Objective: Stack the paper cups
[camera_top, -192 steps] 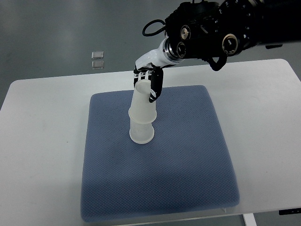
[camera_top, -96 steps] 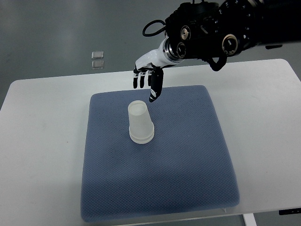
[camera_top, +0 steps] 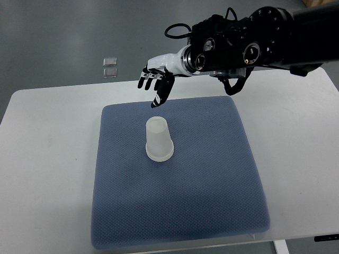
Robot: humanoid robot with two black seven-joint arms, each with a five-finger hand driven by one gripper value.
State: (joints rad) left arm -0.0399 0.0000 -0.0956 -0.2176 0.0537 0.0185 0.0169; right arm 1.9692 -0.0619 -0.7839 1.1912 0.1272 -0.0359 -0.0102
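Cups [camera_top: 159, 140] are standing stacked upside down on a blue mat, with the right robot hand [camera_top: 155, 82] hovering empty above and behind them.

Two small clear squares [camera_top: 110, 66] are lying on the grey floor beyond the white tabletop [camera_top: 47, 159]. The mat [camera_top: 212, 190] is covering the middle of the tabletop, and the cups are sitting as one nested white stack on its upper left part, wide rims down, narrow base up. The robot hand is hanging over the mat's far edge, apart from the stack, its black-tipped fingers [camera_top: 160, 95] spread and pointing down, gripping nothing. Its dark arm [camera_top: 254, 45] is reaching in from the right edge.
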